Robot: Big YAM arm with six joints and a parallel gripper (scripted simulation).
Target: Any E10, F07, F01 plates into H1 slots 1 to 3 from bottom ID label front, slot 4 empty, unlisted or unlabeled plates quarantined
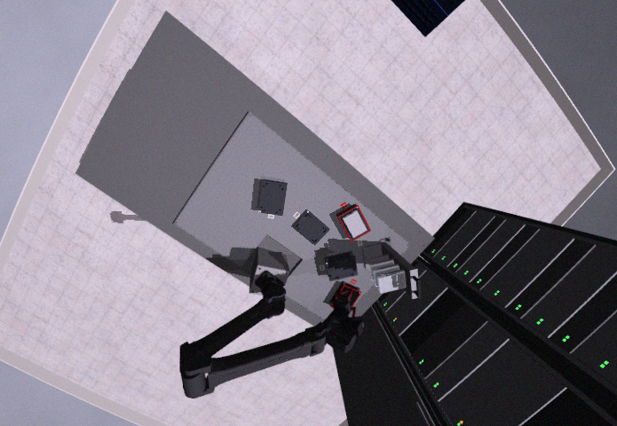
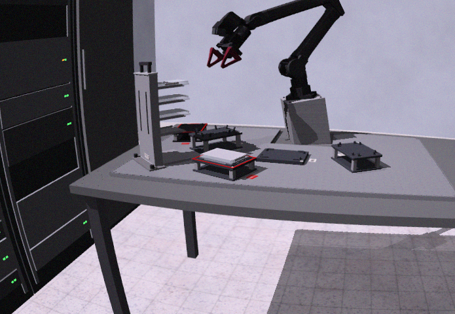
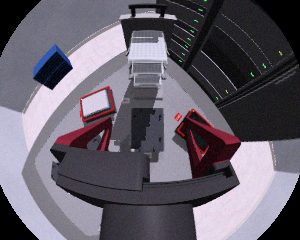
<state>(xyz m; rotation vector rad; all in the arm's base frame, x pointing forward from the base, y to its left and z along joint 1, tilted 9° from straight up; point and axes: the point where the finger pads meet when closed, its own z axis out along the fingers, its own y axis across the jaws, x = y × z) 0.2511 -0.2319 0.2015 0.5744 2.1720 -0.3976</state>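
Observation:
My gripper [image 2: 223, 57] is open and empty, high above the table, in front of the plate hotel H1 [image 2: 149, 118]. In the wrist view the red fingers stand wide apart over a dark raised nest [image 3: 146, 127], facing the hotel [image 3: 146, 54]. The hotel's shelves [image 2: 173, 98] stick out towards the arm, and pale plates show on them from above [image 1: 388, 280]. I cannot read any labels. A white plate [image 2: 223, 156] [image 1: 352, 224] lies flat in the near red-rimmed quarantine nest. The other red-rimmed nest [image 2: 191, 127] beside the hotel holds nothing.
A dark raised nest [image 2: 216, 135] stands between the two red nests. A flat dark nest [image 2: 282, 155] and another raised nest [image 2: 355, 153] lie to the right. The arm's base [image 2: 304, 118] is at the back. Tall server racks [image 2: 31, 129] stand left of the table.

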